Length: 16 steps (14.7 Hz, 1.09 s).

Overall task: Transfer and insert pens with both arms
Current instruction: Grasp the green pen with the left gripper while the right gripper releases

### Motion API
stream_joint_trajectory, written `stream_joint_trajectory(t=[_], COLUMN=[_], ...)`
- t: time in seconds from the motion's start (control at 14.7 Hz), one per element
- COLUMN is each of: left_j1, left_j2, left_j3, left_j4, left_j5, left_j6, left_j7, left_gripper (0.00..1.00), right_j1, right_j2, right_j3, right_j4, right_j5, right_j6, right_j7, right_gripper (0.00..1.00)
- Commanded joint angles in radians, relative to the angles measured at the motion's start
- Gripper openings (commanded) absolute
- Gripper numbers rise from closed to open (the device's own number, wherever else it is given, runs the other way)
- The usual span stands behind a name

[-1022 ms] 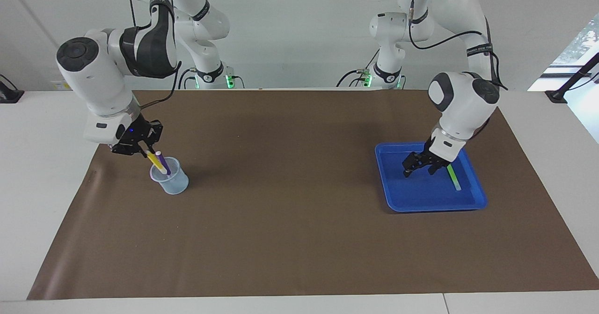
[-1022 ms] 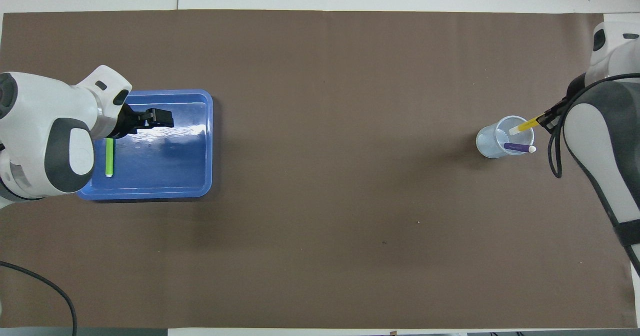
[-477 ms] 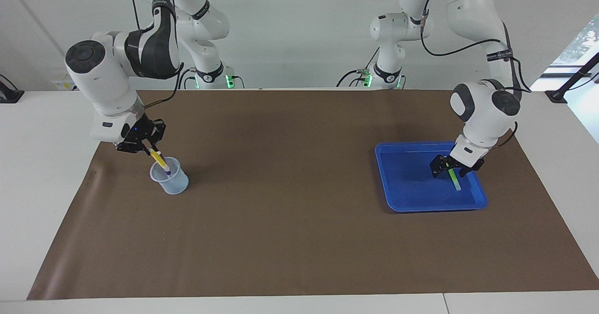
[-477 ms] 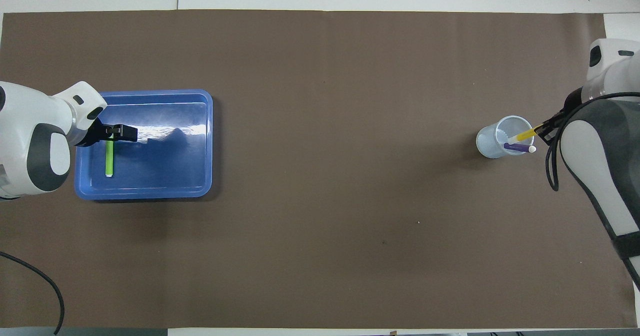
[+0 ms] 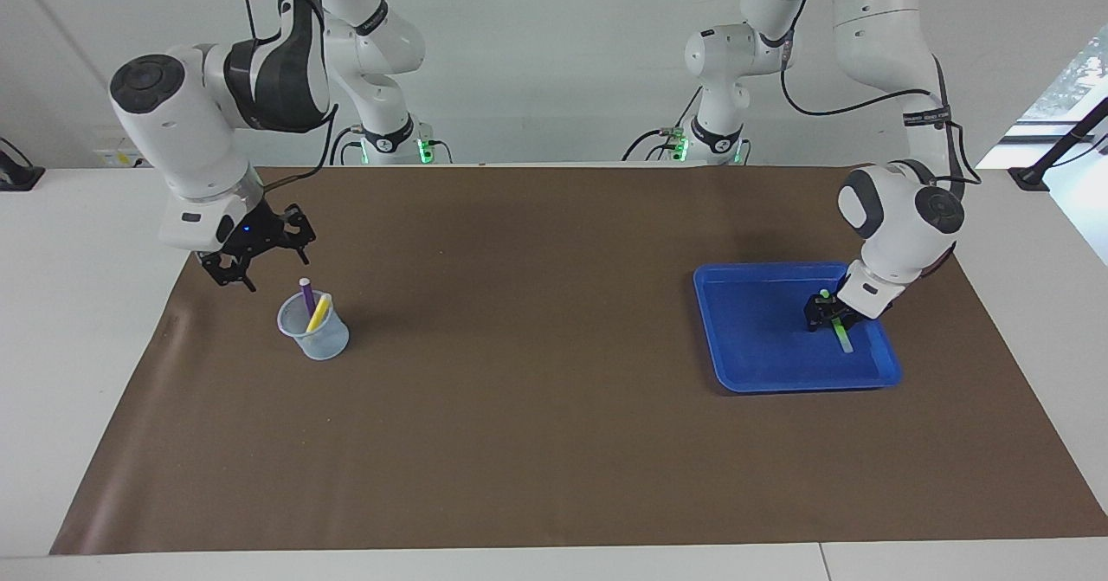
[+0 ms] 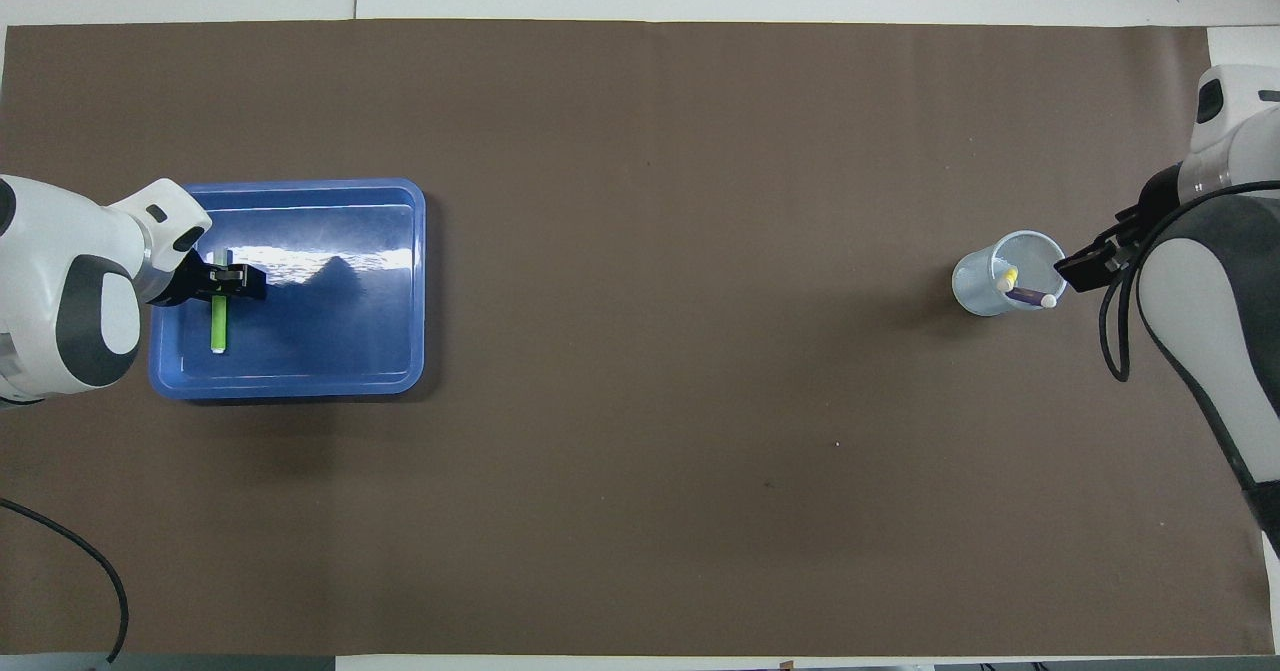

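A clear cup (image 5: 322,338) (image 6: 975,286) stands toward the right arm's end of the table. In it lean the purple pen (image 5: 306,295) (image 6: 1026,297) and the yellow pen (image 5: 319,311) (image 6: 1007,277). My right gripper (image 5: 273,269) (image 6: 1090,256) hangs open and empty just above the cup's rim, on the robots' side of it. At the left arm's end, the green pen (image 5: 841,336) (image 6: 218,326) lies in the blue tray (image 5: 762,364) (image 6: 330,321). My left gripper (image 5: 827,311) (image 6: 222,282) is down in the tray, closing on the pen's end nearer the robots.
A brown mat (image 5: 554,390) covers the table. The white bases of my two arms, with green lights (image 5: 385,139) (image 5: 714,135), stand still at the robots' edge. A black cable (image 6: 90,561) lies at the table corner near the left arm.
My right gripper opened and dropped the yellow pen into the cup beside the purple one. My left gripper came down over the green pen and began to close on it.
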Motion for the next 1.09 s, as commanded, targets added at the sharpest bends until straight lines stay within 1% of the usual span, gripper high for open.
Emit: stream_joint_trajectory(t=[0.0,0.07,0.14,0.27,0.41,0.54,0.68,0.82,0.89,1.02], left_j1=[0.008,0.008,0.003,-0.008,-0.030,-0.072,-0.112,-0.184,-0.220,-0.297], left_j2=[-0.012,-0.015,-0.027,-0.059,-0.075,-0.083,-0.093,-0.101,-0.092,-0.086], left_j3=[-0.006,-0.006,-0.008,-0.009,-0.015,-0.015,-0.014,-0.015,-0.015,-0.014], left_j4=[-0.014,-0.012,-0.009,-0.002,0.052,0.118,0.164,0.202,0.227,0.247], left_j5=[0.022,0.022,0.022,0.016,0.015,-0.001,-0.083,-0.161,-0.197,-0.250], left_j6=[-0.011,-0.034,-0.055,-0.100,-0.190,-0.271,-0.316,-0.313,-0.306,-0.287], left_j7=[-0.002,-0.004,-0.008,-0.027,-0.111,-0.201,-0.365,-0.645,-0.774,-0.983], left_gripper=[0.00,0.00,0.00,0.00,0.00,0.00,0.00,0.00,0.00,0.00], right_j1=[-0.002,0.007,0.021,0.077,0.134,0.180,0.211,0.211,0.213,0.237], right_j2=[-0.020,-0.020,-0.022,-0.022,-0.030,-0.031,-0.031,-0.046,-0.056,-0.059], right_j3=[0.009,0.017,0.028,0.034,0.035,0.035,0.035,0.035,0.035,0.035], right_j4=[0.007,0.007,0.004,0.005,-0.001,-0.004,-0.010,-0.063,-0.080,-0.099], right_j5=[0.184,0.265,0.331,0.432,0.486,0.500,0.571,0.728,0.778,0.796], right_j6=[-0.023,-0.024,-0.024,-0.020,-0.008,0.029,0.084,0.118,0.150,0.189], right_j7=[0.007,0.063,0.159,0.401,0.638,0.790,0.859,0.941,0.949,0.985], right_gripper=[1.00,1.00,1.00,1.00,1.00,1.00,1.00,1.00,1.00,1.00])
